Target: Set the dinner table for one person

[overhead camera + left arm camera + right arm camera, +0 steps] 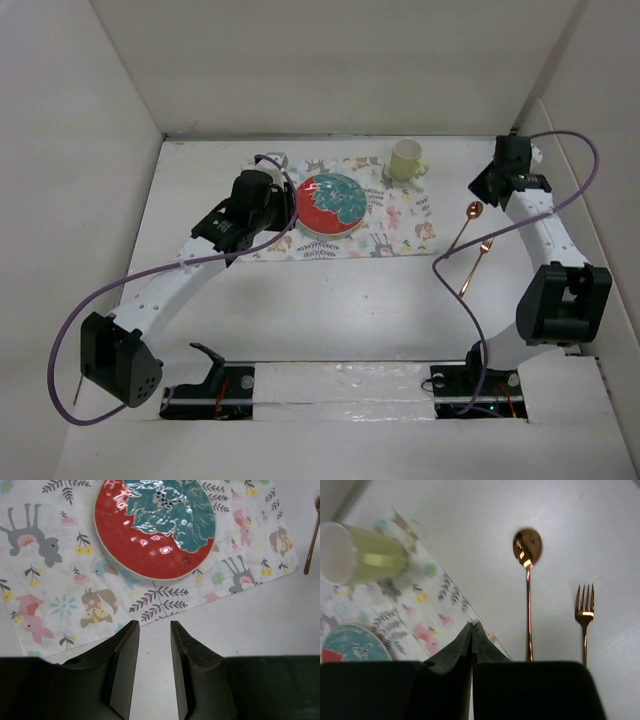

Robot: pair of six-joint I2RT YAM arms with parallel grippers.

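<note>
The dinner table (330, 300) is the plain white surface. On it lies a white cloth mat (400, 225) printed with small figures. The mat carries a red and teal plate (332, 204) and a pale yellow cup (407, 160). A copper spoon (467, 225) and fork (476, 265) lie right of the mat. My left gripper (154, 623) hovers open and empty at the mat's near edge (150, 615), with the plate (155, 525) ahead. My right gripper (472, 625) is shut on nothing above the table right of the mat, near the spoon's head.
White walls enclose the table on the left, back and right. A purple cable (455, 290) loops over the table near the fork. In the top view the left gripper (272, 205) sits left of the plate and the right gripper (487, 183) beyond the spoon.
</note>
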